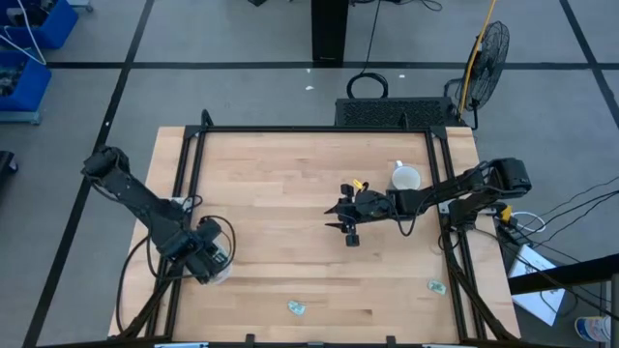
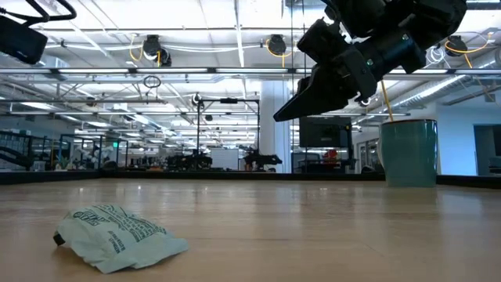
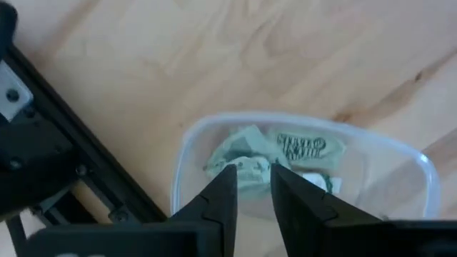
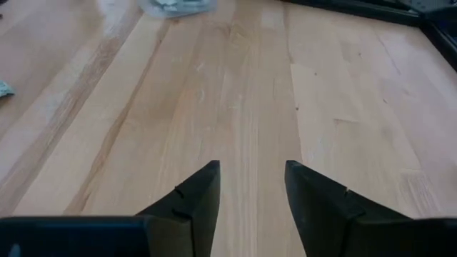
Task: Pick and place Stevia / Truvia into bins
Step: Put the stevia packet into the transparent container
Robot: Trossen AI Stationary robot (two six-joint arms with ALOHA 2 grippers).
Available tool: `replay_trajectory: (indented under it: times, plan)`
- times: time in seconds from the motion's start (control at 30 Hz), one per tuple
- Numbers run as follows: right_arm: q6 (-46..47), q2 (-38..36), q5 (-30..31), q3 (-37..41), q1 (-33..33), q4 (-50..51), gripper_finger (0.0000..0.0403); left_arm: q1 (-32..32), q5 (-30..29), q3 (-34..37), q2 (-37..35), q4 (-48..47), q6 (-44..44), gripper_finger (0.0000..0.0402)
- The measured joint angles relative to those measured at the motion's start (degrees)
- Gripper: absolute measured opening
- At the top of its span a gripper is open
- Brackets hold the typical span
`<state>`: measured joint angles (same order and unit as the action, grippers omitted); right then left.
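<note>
Stevia sachets lay in two places. Several crumpled pale green and white ones (image 3: pixel 285 153) sat inside the clear plastic tub (image 3: pixel 193 139), which stood near the table's left near corner, close beside the dark frame rail. In the high view the tub (image 1: pixel 221 271) showed only as a pale patch half hidden under the left arm. Two more sachets remained loose on the wood: one (image 1: pixel 296 307) near the middle of the near edge, and another (image 1: pixel 436 286) farther right, close to the right rail. The low view showed one of them (image 2: pixel 117 235) wrinkled and lying flat on the tabletop; which of the two it was, I cannot tell.

The left gripper (image 3: pixel 251 178) hung directly over the tub, its two dark fingers drawn close with only a narrow gap between them and nothing visible held there. Their tips pointed down at the heap of sachets inside.

The right gripper (image 4: pixel 251 175) was above the middle of the table, well apart from both loose sachets, with its jaws spread and empty over bare wood. In the high view it (image 1: pixel 346 224) reached in from the right side, and in the low view it was clearly raised off the surface.

A teal-green mug (image 1: pixel 406 178) stood toward the far right, just beside the right arm. The wooden table (image 1: pixel 290 193) was edged by a black frame.
</note>
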<state>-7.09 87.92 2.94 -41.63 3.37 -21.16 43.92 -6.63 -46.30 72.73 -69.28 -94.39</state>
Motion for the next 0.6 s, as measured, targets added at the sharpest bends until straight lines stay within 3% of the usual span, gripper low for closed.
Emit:
replay_trajectory:
  times: [0.2, 0.33, 0.6]
  plan:
    - [-0.04, 0.0, -0.11, 0.02, -0.02, -1.12, 0.0153, -1.04, -7.39, 0.0, 0.0, 3.42, 1.04, 0.0099]
    - [-0.04, 0.0, -0.17, 0.02, -0.02, -1.26, 0.0153, -3.13, -11.86, -0.01, 0.0, 10.14, 9.29, 0.0099]
    - [3.56, 0.0, -2.48, 0.02, -0.02, -1.24, 0.0153, -8.01, -17.92, -1.27, -0.02, 37.56, 42.32, 0.0099]
